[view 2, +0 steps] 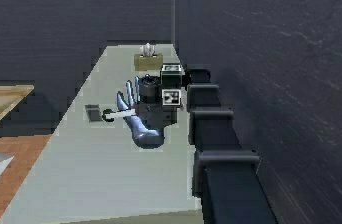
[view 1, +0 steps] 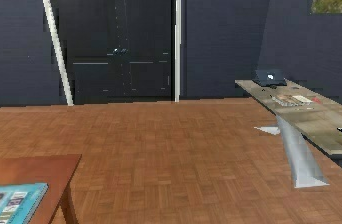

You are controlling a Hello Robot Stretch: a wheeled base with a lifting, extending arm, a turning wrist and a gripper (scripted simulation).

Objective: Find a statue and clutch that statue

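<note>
Forward view, near left: corner of a brown table [view 1: 51,168] with a flat teal-edged item [view 1: 7,200] on it. Wood floor [view 1: 159,135] runs out past it. Mid right is a long desk [view 1: 329,128] on a grey leg [view 1: 301,155], with papers along it and a laptop [view 1: 270,76] at its far end. Far wall has a dark double door [view 1: 121,50], and a framed picture [view 1: 337,6] sits at the top right. Arm side view: the arm [view 2: 219,150] comes up from the near edge along the right side of a pale tabletop [view 2: 79,175]. The statue [view 2: 143,124], a blue-grey hand shape, lies on that tabletop about midway out, just left of the arm's end. The gripper [view 2: 145,94] is right at the statue's far side, beside the white marker squares [view 2: 170,97]. I cannot tell whether the claw is spread or pressed together, or whether it holds anything. A small dark-and-white item [view 2: 94,112] is just left of the statue. Farther out, a tan box [view 2: 149,63] has a small white thing [view 2: 149,48] on top. At the far left is the edge of a wooden table [view 2: 4,105].
</note>
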